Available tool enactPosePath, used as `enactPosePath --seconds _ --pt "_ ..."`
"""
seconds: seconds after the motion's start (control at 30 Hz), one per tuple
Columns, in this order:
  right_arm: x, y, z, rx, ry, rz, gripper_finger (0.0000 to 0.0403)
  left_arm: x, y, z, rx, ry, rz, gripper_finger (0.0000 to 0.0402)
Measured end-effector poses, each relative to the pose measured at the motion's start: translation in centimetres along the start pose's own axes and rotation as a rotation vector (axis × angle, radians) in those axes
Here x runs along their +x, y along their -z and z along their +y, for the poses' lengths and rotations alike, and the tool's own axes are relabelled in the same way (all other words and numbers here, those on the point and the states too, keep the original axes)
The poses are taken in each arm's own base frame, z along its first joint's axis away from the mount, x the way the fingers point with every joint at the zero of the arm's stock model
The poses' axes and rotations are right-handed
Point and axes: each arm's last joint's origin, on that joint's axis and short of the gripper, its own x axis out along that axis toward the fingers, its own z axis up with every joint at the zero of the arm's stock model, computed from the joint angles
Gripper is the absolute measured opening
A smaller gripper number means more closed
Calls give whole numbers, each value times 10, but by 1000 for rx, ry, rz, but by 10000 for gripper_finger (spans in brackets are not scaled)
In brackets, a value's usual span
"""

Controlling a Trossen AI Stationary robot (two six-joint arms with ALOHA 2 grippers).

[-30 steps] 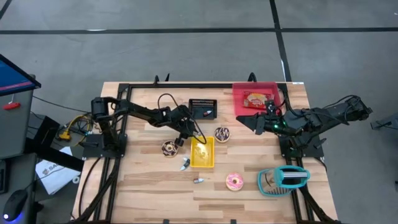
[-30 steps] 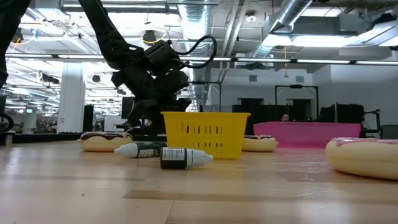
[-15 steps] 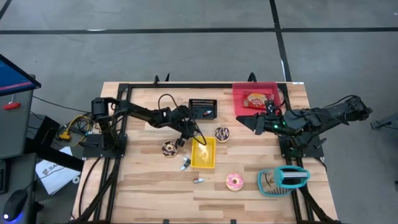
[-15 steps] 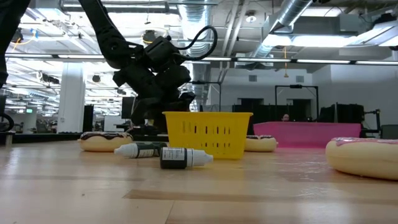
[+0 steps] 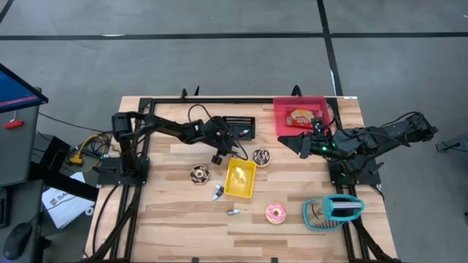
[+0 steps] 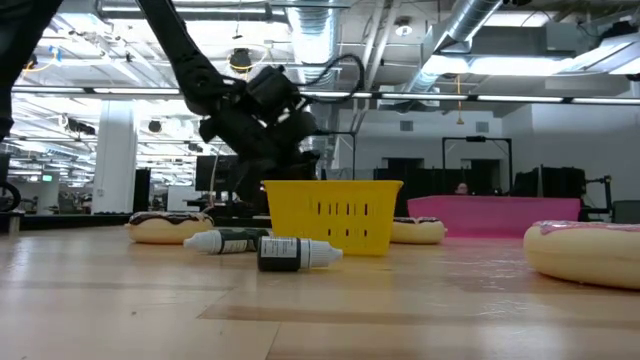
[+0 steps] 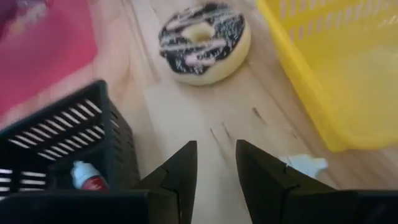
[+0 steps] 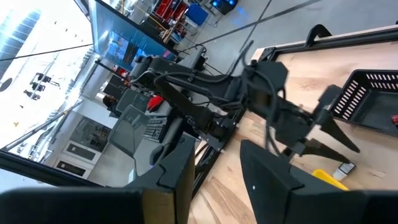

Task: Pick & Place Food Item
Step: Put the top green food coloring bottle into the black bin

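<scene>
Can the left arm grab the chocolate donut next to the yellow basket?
Probably yes. The left gripper hangs close to the chocolate donut, jaws a little apart and empty. Only bare table lies between them. The yellow basket sits off to one side, not in the way.

yellow basket (image 7: 336, 68) cut off by edge, pink tray (image 7: 43, 50) blurred

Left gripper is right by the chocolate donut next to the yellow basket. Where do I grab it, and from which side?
Come straight down on the chocolate donut: it lies flat, hole up. Pinch across the ring's rim, one finger on each side, turned so neither finger meets the yellow basket. The left gripper stands slightly open with nothing in it.
</scene>
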Motion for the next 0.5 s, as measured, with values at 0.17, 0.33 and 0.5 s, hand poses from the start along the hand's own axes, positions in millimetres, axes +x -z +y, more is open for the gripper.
enactPosePath --seconds 0.17,0.33,0.5 --pt "0 0 1 13 -6 -3 122 8 2 -3 -6 20 36 106" --pt "0 0 1 13 -7 -2 122 7 4 -4 -17 43 58 106" --pt "0 0 1 7 -7 -2 122 5 7 -8 -41 90 104 106"
